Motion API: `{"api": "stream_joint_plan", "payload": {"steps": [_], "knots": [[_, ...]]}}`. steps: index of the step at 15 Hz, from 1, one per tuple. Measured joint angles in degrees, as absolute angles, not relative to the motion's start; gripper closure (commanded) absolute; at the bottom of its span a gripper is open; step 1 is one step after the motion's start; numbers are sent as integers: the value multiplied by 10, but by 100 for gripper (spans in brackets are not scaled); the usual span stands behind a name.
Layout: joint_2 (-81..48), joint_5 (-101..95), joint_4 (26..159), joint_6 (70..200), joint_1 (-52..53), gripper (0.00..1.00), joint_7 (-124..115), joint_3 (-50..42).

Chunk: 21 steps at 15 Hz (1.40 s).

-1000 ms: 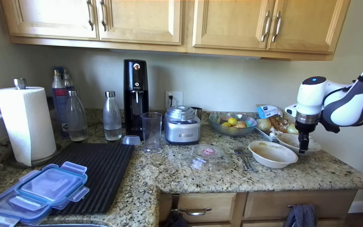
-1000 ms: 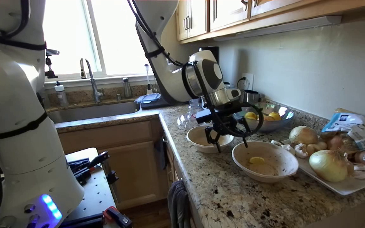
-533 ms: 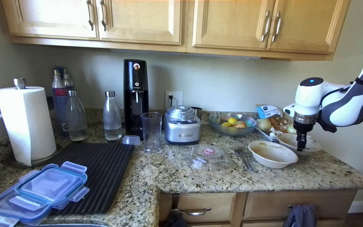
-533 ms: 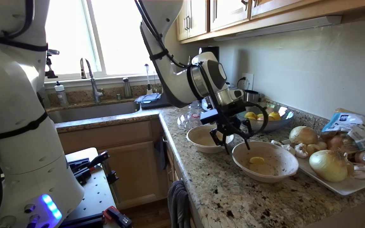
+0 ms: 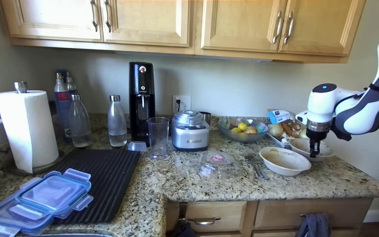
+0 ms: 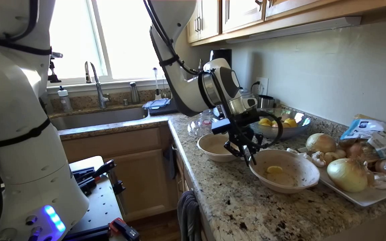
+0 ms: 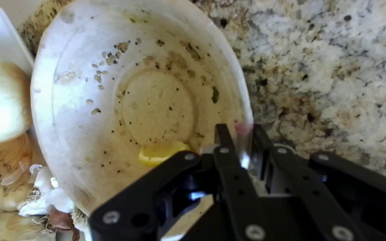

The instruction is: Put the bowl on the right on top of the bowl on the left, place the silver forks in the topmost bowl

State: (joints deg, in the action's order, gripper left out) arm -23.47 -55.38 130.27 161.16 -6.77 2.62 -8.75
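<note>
A robot's gripper (image 7: 242, 130) straddles the rim of the right bowl (image 7: 154, 100) near four o'clock in the wrist view, jaws set narrow; whether they pinch it cannot be told. A lemon wedge (image 7: 163, 151) lies inside toward five. In an exterior view, the left bowl (image 5: 285, 161) sits at eight o'clock, silver forks (image 5: 259, 171) beyond.

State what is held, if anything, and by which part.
The end effector straddles the rim of the bowl with the yellow wedge; whether it actually grips there cannot be told.
</note>
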Motion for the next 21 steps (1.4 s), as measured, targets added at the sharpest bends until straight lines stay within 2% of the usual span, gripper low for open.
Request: {"api": "stream_joint_plan", "payload": {"steps": [6,21], "knots": [[-235,-554,1302,1613,-68,92,24,-88],[-201,-595,1344,1609,-56,93,-37,-104]]}}
